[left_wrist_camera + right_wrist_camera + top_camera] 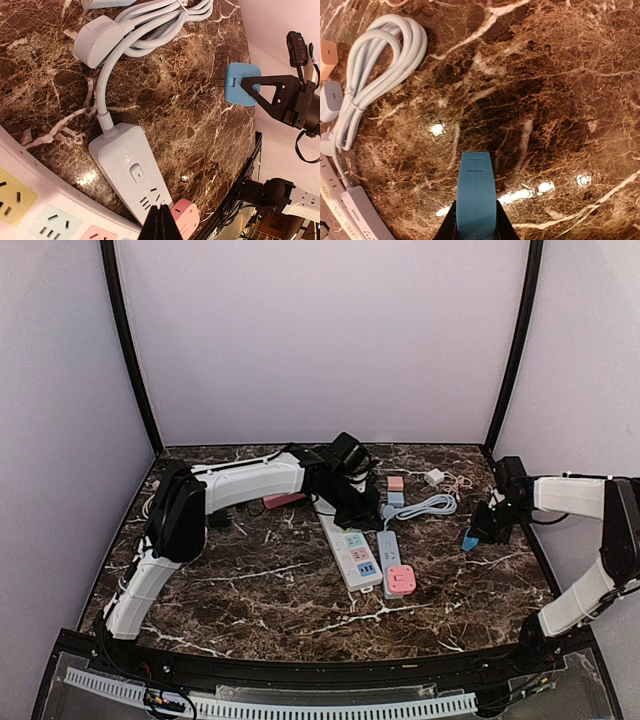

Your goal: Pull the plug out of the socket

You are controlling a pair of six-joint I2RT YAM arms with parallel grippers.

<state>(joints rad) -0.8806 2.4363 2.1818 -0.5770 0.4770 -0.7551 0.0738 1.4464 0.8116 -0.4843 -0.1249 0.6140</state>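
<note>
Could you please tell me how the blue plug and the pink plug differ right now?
The blue plug is blue and clamped in the right gripper, clear of every strip. The pink plug is pink and sits on the end of the grey power strip. Both are small rounded-square blocks.

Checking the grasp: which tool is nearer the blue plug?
Right. The right tool is shut on the blue plug; the left tool hangs over the grey power strip, apart from the plug.

On the marble worktop (pixel 250 590) I see a peach cube adapter (pixel 395 483), a pale blue adapter (pixel 395 498) at its 6 o'clock, a white charger (pixel 434 477) at 3.
</note>
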